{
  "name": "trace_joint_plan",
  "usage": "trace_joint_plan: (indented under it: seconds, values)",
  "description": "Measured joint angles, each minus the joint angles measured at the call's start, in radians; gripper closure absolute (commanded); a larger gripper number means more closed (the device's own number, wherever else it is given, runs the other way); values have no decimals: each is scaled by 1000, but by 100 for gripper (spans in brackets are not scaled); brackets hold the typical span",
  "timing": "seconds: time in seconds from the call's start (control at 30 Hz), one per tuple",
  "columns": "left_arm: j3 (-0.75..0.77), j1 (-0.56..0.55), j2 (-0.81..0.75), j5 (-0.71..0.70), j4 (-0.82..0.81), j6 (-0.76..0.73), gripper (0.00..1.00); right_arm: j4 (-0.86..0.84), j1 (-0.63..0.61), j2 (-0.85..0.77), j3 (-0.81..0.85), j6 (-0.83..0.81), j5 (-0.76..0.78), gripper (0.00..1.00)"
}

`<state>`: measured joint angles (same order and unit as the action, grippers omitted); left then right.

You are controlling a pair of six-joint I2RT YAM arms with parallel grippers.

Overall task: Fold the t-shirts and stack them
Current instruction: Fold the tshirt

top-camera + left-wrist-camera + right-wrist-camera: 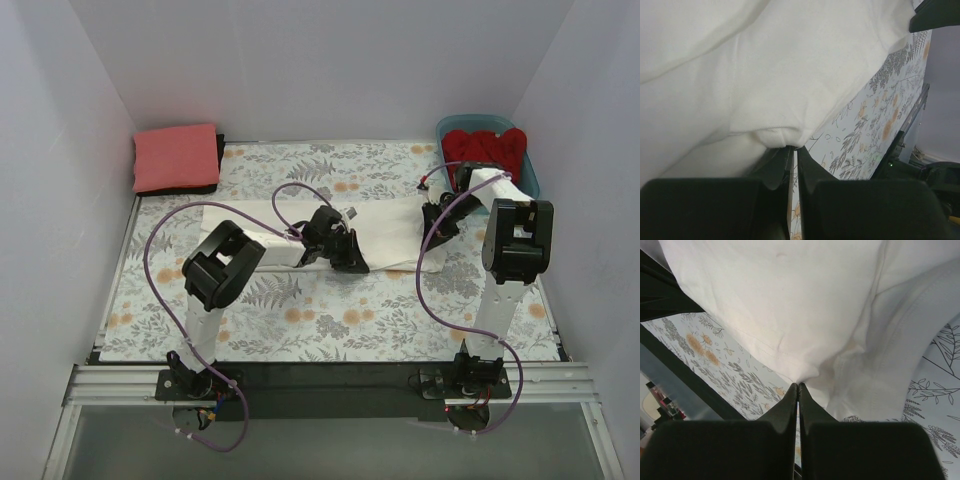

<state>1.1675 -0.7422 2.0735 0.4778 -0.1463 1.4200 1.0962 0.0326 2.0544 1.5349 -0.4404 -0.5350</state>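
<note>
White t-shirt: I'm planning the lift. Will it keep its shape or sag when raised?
Probably floppy: the white t-shirt wrinkles in soft folds at the left gripper. It likely sags between pinches, since it bunches at the right gripper. It seems light, being thin cloth.

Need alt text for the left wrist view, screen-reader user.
The left gripper, black and two-fingered, is shut on a bunched edge of a white cloth t-shirt that fills most of the frame. A grey-and-orange floral table cloth shows at lower right.
</note>
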Motion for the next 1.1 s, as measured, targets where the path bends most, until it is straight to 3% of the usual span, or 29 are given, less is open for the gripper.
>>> trace_joint_plan:
  seconds: [0.6, 0.8, 1.1]
  values:
    - [106, 23, -38, 40, 17, 19, 100, 32, 0, 10, 211, 2, -56, 99]
    - [147, 80, -36, 46, 22, 19, 100, 28, 0, 110, 383, 23, -67, 99]
    - [177, 158, 11, 61, 1, 32, 100, 24, -14, 242, 511, 42, -76, 99]
